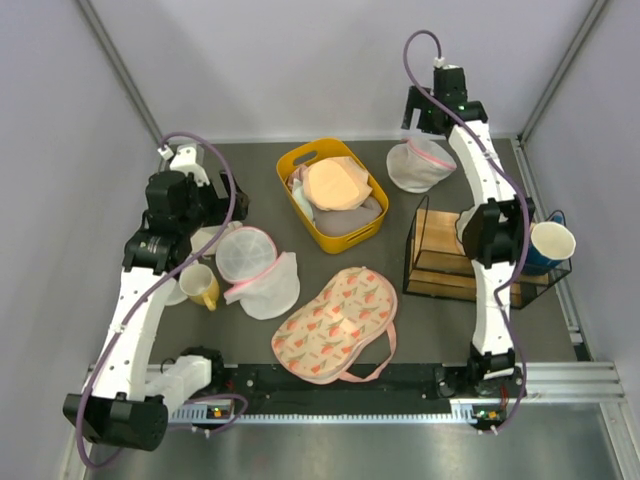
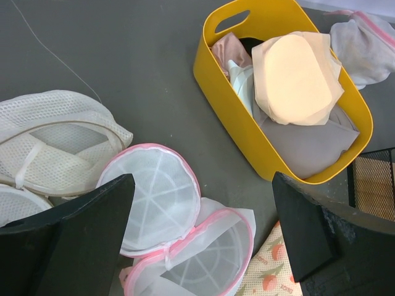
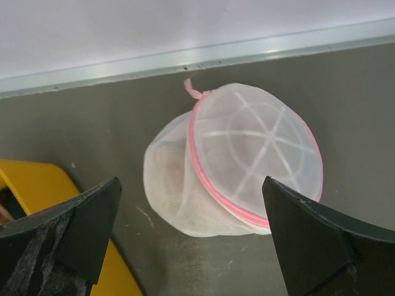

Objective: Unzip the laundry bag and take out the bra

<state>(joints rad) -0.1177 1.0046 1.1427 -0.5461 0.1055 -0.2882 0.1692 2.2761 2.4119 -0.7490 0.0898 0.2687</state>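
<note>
The laundry bag [image 1: 418, 165], white mesh edged with a pink zipper, lies zipped shut at the back right of the table. In the right wrist view it [image 3: 247, 166] sits on its side, pink pull tab at the top. A faint brownish shade shows through the mesh; the bra itself is hidden. My right gripper [image 1: 428, 135] hangs open above the bag [image 3: 191, 185], not touching it. My left gripper [image 1: 222, 208] is open and empty [image 2: 203, 179] above a second pink-edged mesh clamshell [image 1: 255, 270] that lies spread open and empty [image 2: 160, 197].
A yellow basket [image 1: 300, 160] of clothes with a pale peach bra [image 1: 335, 183] stands mid-table. A cream printed pouch [image 1: 335, 320] lies in front. A plain white mesh bag [image 2: 55, 129] and a yellow mug [image 1: 200, 285] sit left; a wire crate [image 1: 440, 260] and a cup [image 1: 550, 245] right.
</note>
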